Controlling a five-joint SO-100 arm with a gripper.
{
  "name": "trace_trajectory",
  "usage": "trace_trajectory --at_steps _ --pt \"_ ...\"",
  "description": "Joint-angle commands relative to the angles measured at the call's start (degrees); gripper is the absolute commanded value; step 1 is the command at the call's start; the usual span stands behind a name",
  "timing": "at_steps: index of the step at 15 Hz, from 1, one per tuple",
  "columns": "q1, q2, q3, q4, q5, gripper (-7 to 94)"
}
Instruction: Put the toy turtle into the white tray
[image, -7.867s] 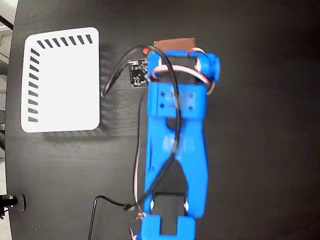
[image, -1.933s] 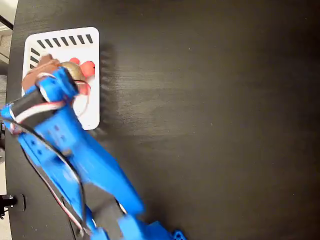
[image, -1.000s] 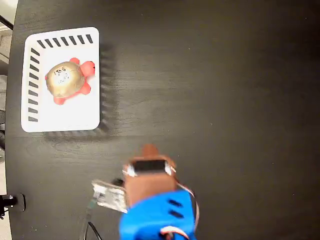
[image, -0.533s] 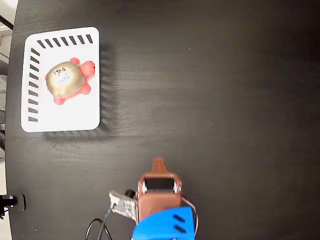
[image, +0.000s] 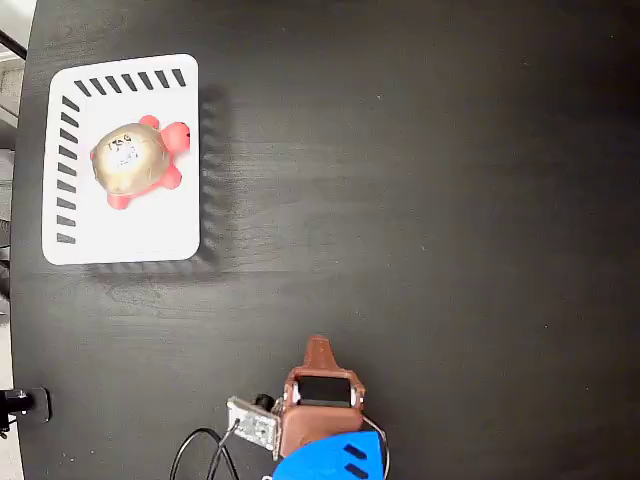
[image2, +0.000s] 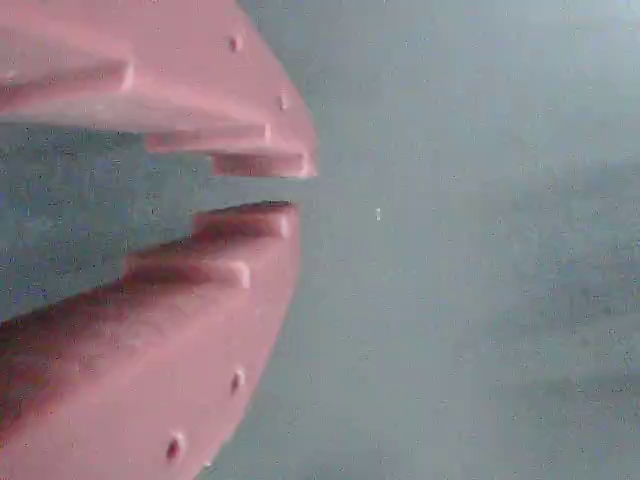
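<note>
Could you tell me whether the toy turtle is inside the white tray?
Inside: the toy turtle rests on the white tray floor, shell up.

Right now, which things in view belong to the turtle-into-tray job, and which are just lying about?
Job:
- toy turtle, lying inside the tray
- white tray
- gripper, holding nothing, well away from the tray

Lying about:
- black cable by the arm's base
- small black fitting at the table's left edge

- You see a black wood-grain table (image: 420, 200).
- The white tray (image: 120, 235) lies flat on it, at the fixed view's upper left.
- A black cable (image: 195, 455) lies well below the tray.
</note>
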Motion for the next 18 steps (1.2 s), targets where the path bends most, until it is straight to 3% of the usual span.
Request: trace_trajectory --at_steps 1,18 --pt "0.7 4.3 1.2 1.7 0.6 -1" --pt "-1.3 4.6 1.2 2.6 -1.1 -1"
